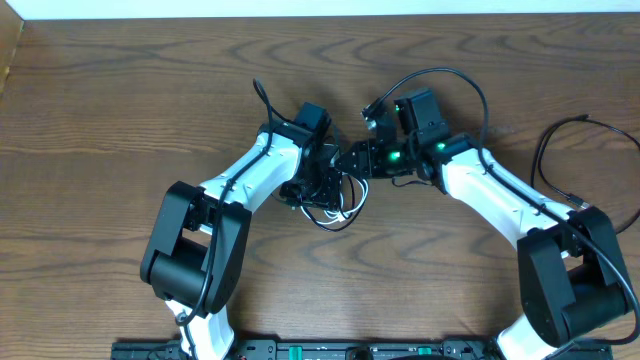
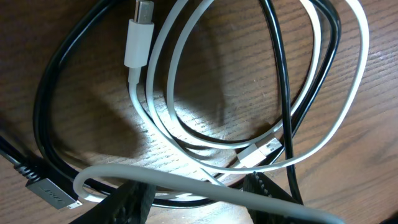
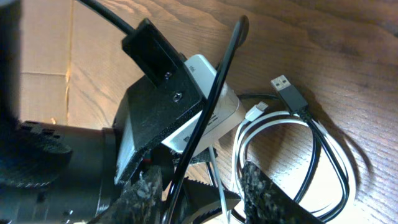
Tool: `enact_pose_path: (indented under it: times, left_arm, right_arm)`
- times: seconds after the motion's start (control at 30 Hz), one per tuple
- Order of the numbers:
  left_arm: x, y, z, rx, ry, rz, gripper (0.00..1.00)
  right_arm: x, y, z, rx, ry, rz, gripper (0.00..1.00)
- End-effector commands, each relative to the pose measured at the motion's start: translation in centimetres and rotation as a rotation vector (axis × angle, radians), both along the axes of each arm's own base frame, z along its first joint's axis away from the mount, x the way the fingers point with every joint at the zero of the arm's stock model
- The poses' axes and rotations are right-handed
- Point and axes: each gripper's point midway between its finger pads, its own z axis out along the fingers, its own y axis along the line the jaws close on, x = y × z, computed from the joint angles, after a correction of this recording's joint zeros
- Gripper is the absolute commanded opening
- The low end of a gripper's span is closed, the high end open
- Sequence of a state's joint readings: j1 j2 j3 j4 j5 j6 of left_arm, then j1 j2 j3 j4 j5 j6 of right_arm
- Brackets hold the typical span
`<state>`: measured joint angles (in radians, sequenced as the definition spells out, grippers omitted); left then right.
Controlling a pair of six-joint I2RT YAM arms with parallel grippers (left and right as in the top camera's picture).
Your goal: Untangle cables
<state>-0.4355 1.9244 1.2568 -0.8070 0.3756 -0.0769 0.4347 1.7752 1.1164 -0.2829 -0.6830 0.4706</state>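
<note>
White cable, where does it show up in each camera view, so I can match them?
Overhead: the white cable is a small tangle of loops near the middle of the picture.
Left wrist: its big loops fill most of the picture, with a plug at upper left.
Right wrist: it lies coiled right of centre.
Shared landmark: the black cable looped alongside it.

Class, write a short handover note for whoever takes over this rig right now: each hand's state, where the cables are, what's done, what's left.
Hands: the left hand is open, low over the pile, with a strand of the white cable crossing its fingers. The right hand is closing, near the pile, facing the left.
Cables: white cable and black cable lie looped through each other mid-table.
Done: nothing separated yet.
Left: grip one cable and draw it free of the other.
</note>
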Motion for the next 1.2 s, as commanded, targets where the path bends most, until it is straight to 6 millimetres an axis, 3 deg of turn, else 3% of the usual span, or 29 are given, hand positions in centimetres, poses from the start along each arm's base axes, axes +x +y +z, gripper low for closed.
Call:
enact_pose_path:
  times: [0.0,0.17,0.37,0.5,0.73,1.17]
  left_arm:
    - [1.0,-0.3,1.3,-0.021,-0.044,-0.009,0.51]
    - [1.0,-0.3,1.3,-0.021,-0.044,-0.009,0.52]
    - [1.3,-0.5,1.3,-0.027,-0.059,-0.010,0.53]
    - [1.7,-0.6,1.3,-0.039,-0.089,-0.054,0.56]
    - [1.8,-0.7,1.3,-0.051,-0.128,-0.159,0.57]
    - [3.7,-1.4,1.0,-0.033,-0.162,0.013,0.50]
  right_arm:
    - [-0.1,-0.1,-0.2,-0.041,0.000,-0.032,0.34]
    - [0.1,-1.5,-1.6,-0.136,0.009,-0.087,0.24]
    - [0.8,-3.2,-2.6,-0.223,-0.001,-0.146,0.01]
    - [1.2,-4.4,-3.3,-0.292,-0.012,-0.188,0.01]
    - [1.2,-4.7,-3.8,-0.312,-0.004,-0.194,0.01]
    - [1.8,-6.3,-6.6,-0.386,0.027,-0.234,0.01]
